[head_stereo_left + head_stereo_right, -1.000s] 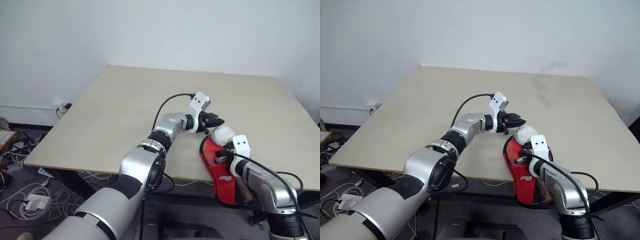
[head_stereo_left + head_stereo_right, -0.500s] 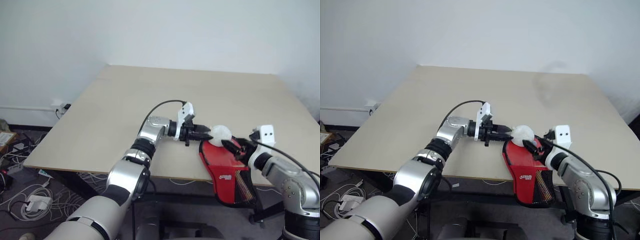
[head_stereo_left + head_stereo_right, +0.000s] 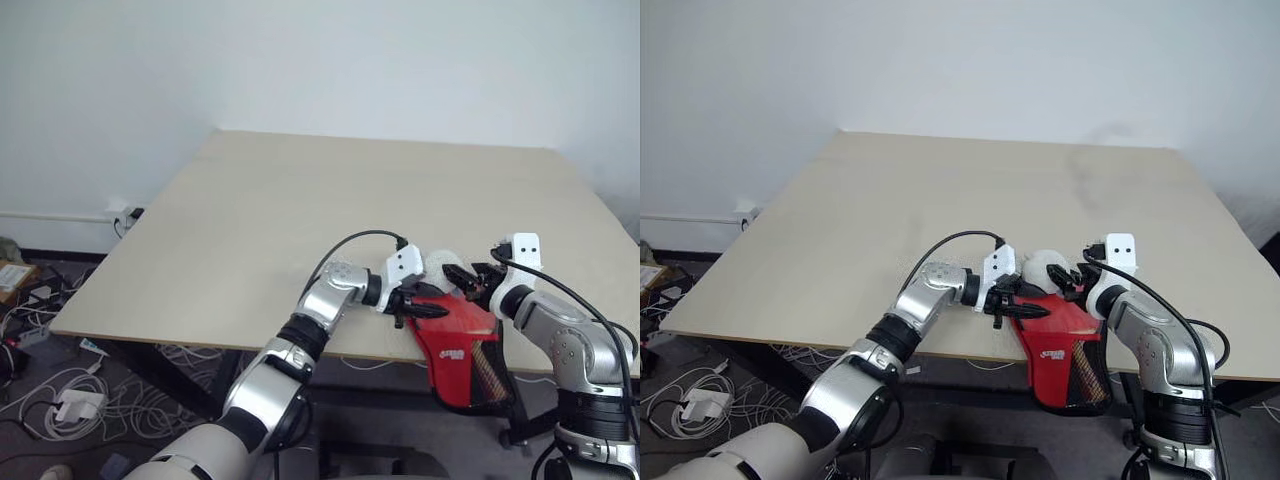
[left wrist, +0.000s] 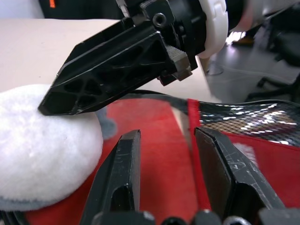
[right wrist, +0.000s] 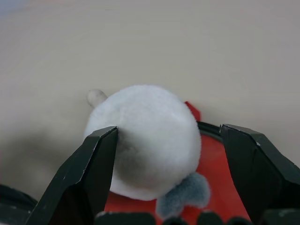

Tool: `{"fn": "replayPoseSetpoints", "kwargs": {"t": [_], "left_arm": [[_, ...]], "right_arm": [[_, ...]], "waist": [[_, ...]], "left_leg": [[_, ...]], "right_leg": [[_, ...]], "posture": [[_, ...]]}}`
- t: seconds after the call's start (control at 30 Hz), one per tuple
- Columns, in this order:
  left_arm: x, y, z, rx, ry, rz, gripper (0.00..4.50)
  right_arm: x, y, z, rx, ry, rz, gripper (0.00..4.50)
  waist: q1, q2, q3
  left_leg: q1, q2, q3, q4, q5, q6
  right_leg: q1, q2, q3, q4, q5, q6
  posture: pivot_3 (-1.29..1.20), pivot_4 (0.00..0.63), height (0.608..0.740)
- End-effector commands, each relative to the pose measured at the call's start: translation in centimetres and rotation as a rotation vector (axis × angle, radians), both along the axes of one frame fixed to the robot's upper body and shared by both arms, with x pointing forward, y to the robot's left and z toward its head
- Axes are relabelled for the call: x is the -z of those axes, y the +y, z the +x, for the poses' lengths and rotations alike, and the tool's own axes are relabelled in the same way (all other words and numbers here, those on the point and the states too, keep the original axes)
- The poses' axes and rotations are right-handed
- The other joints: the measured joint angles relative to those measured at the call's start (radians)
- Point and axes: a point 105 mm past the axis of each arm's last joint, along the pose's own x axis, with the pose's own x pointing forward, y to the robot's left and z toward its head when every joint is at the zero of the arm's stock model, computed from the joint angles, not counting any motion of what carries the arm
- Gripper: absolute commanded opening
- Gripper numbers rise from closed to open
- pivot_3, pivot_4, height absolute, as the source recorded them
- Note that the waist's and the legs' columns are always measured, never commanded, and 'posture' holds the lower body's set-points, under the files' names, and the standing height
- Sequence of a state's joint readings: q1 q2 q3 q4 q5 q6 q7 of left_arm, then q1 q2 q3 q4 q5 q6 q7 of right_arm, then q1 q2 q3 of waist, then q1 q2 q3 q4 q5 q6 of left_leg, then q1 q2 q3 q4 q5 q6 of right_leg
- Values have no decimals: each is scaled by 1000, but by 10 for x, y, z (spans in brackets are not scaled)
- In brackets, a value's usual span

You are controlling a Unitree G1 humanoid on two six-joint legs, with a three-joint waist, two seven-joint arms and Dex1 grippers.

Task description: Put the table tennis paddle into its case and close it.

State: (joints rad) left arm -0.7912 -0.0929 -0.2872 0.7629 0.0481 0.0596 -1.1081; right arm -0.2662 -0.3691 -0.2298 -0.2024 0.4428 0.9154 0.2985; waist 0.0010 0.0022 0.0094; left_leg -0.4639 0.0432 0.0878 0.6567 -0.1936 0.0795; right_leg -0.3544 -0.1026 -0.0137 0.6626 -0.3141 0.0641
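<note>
— Left claw (image 3: pixel 432 308), head view: where is it?
— At the case (image 3: pixel 455 335), which droops over the table (image 3: pixel 250 220) edge. The paddle (image 3: pixel 487 372) handle seems to show through the mesh.
— Left wrist view?
— Its fingers are parted astride the case rim. You should pinch the rim alone.
— Right wrist view?
— Right claw (image 5: pixel 169 130) is spread wide around the lump (image 5: pixel 145 117) on the case. Clear that before you zip.

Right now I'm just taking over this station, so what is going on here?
A humanoid robot works at the near edge of a beige table. Its left tool reaches onto the red paddle-shaped zip case, which hangs over the edge. Its right tool stands open around a small white fluffy lump lying on the case.
</note>
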Motion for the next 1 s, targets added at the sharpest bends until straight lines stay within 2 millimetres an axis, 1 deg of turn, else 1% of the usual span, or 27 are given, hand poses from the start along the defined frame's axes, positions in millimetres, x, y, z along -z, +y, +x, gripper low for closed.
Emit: {"fn": "replayPoseSetpoints", "kwargs": {"t": [0.03,0.13,0.23,0.43,0.6,0.63,0.67,0.8,0.87,0.93,1.0], "left_arm": [[10,-4,-2,8,-66,71,1867],[26,-2,-7,24,-96,137,1867],[33,-2,-8,12,-81,153,1867],[35,-2,-6,-20,-70,157,1867],[32,-2,-2,-47,-57,153,1867],[32,-1,-2,-51,-57,154,1867],[32,-1,0,-60,-53,160,1867],[34,2,3,-79,-48,177,1867],[35,3,3,-88,-35,184,1867],[36,4,4,-96,-29,192,1867],[37,4,4,-100,-24,198,1867]], "right_arm": [[-13,2,10,8,-49,11,3746],[-13,10,13,-17,-41,30,3746],[-9,16,15,-33,-12,48,3746],[9,18,18,-37,93,61,3746],[19,19,18,-39,141,40,3746],[18,19,19,-38,135,37,3390],[16,20,20,-40,117,33,3206],[10,19,24,-20,75,28,1836],[5,18,28,-5,35,21,1220],[-5,14,35,34,-16,39,697],[-11,6,43,92,-50,25,353]], "waist": [[0,0,0],[0,1,0],[1,1,0],[1,1,0],[1,2,-1],[1,2,-1],[0,2,-1],[0,2,-1],[0,2,-1],[0,2,-1],[0,2,-1]], "left_leg": [[0,0,0,0,0,0],[0,0,0,0,0,0],[0,0,0,0,0,0],[0,0,0,1,0,0],[0,0,0,1,0,0],[0,0,0,1,0,0],[0,0,0,1,0,0],[0,0,0,2,0,0],[0,0,0,2,0,0],[0,0,0,2,0,0],[0,0,0,2,0,0]], "right_leg": [[0,0,0,0,0,0],[0,0,0,0,0,0],[0,0,0,0,0,0],[1,0,0,0,0,0],[1,0,0,0,0,0],[1,0,0,0,0,0],[1,0,0,0,0,0],[1,0,0,0,0,0],[1,0,0,0,0,0],[1,0,0,0,0,0],[1,0,0,0,0,0]], "posture": [[0,0,715],[0,0,715],[0,0,715],[0,0,715],[0,0,715],[0,0,715],[0,0,715],[0,0,715],[0,0,715],[0,0,715],[0,0,715]]}}
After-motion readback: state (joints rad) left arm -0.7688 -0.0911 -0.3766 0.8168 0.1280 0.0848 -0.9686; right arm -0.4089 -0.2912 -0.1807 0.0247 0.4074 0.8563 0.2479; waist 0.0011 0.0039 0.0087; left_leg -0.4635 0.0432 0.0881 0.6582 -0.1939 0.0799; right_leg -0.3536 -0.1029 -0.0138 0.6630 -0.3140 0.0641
